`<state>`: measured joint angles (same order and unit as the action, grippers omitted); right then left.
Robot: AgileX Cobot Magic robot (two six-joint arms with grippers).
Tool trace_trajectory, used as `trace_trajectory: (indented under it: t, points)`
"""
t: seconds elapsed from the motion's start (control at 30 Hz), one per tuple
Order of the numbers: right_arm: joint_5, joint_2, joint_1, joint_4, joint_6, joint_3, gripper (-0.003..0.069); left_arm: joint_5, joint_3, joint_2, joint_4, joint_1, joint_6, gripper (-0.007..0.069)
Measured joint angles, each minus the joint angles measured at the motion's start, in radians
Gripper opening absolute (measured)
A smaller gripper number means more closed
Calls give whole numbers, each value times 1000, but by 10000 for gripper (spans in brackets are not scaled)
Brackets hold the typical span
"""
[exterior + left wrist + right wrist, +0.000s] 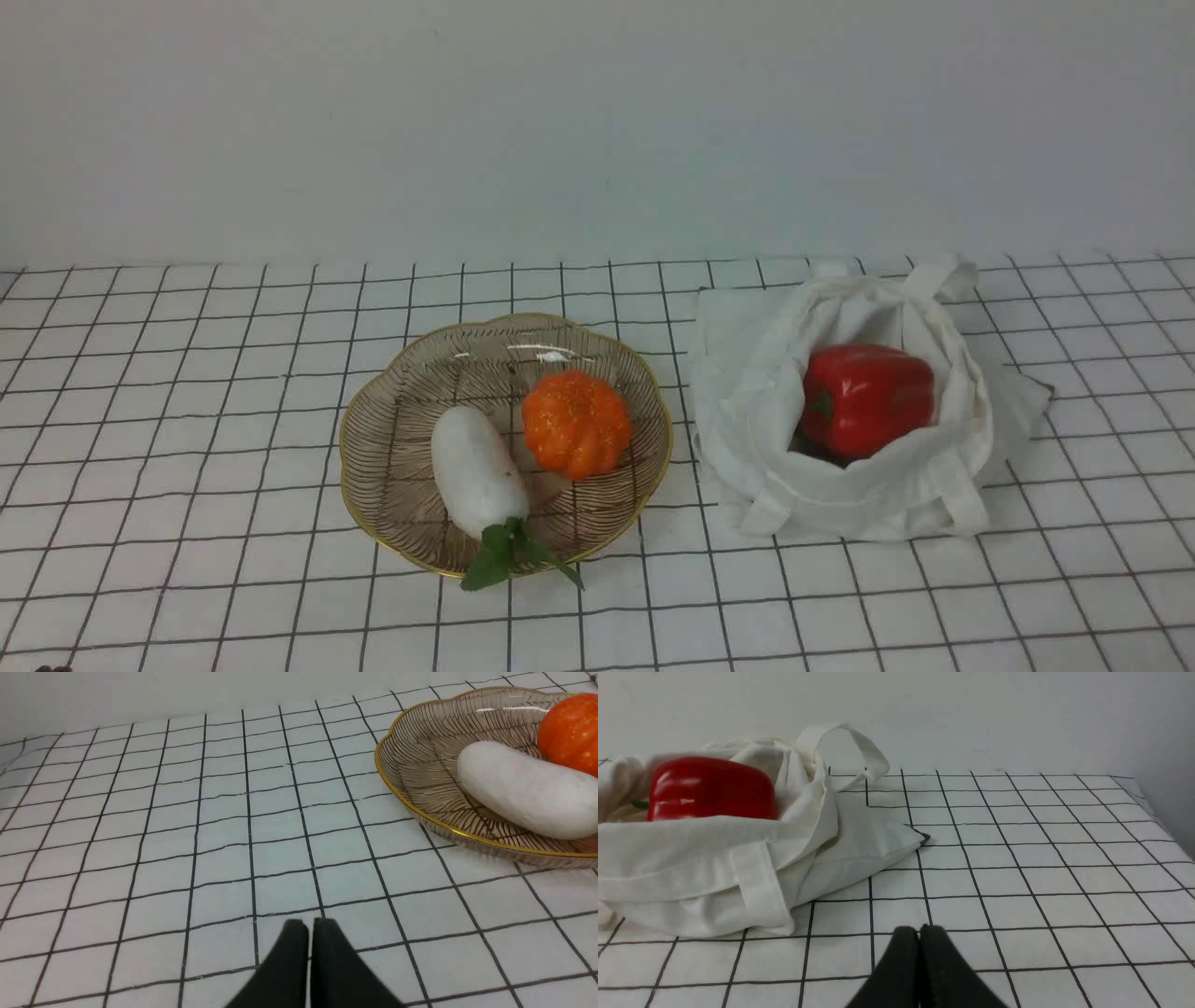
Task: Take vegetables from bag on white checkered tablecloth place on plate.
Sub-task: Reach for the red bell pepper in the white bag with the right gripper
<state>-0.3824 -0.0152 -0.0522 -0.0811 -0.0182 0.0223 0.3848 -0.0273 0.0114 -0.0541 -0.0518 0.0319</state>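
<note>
The right gripper (pixel 919 932), pressed together like the left gripper (pixel 310 925), should spread wide and come down over the red bell pepper (pixel 868 399) lying in the open bag (pixel 747 401) beside the plate (pixel 392 439), avoiding loose cloth.

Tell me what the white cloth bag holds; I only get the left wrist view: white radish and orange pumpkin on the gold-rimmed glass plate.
Observer: One glossy red bell pepper lies in the open mouth of the soft white cloth tote bag.
Operator: Is the right arm on it?
Observer: No. The right gripper is over bare checkered tablecloth, fingers shut, apart from the bag.
Operator: Where is the bag?
Observer: On the robot's right of the round brownish glass plate, a strip of tablecloth between them.
</note>
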Motion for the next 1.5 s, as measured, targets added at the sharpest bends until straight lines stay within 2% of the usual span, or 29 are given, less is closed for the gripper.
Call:
trace_trajectory:
  t: [1.03,1.1,1.23,1.37,1.5]
  points:
    - [20,0,0,14,-1,1,-14,0,0,0,0,0,0,-8]
    - [55,0,0,54,-10,6,-14,0,0,0,0,0,0,-8]
    - [255,0,0,286,-105,7,-14,0,0,0,0,0,0,-8]
    - [366,0,0,490,-186,7,-14,0,0,0,0,0,0,-8]
    - [388,0,0,575,-196,7,-14,0,0,0,0,0,0,-8]
